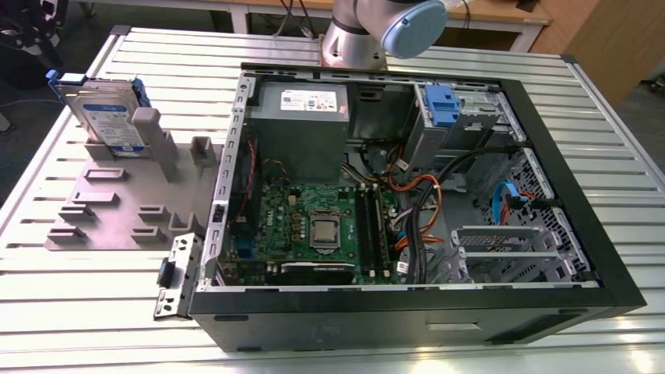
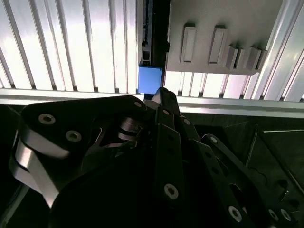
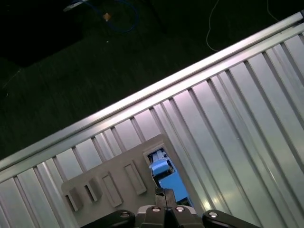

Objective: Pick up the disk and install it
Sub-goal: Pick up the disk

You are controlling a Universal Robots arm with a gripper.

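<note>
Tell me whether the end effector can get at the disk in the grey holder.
Probably yes: the end effector hangs close to the blue carrier end of the disk, and nothing lies between them.

Slatted metal tabletop [image 1: 114,312] carries an open black PC case [image 1: 416,319], lying on its side, spanning mid-table and stopping short of the edge on the exterior view's right. Inside I see a grey power supply [image 1: 301,117], green motherboard [image 1: 311,226], orange cables [image 1: 421,187] and a blue-tabbed drive carrier [image 1: 441,105] in its bay. Grey slotted holder [image 1: 114,206] sits by the opposite edge, just beside the case.
</note>
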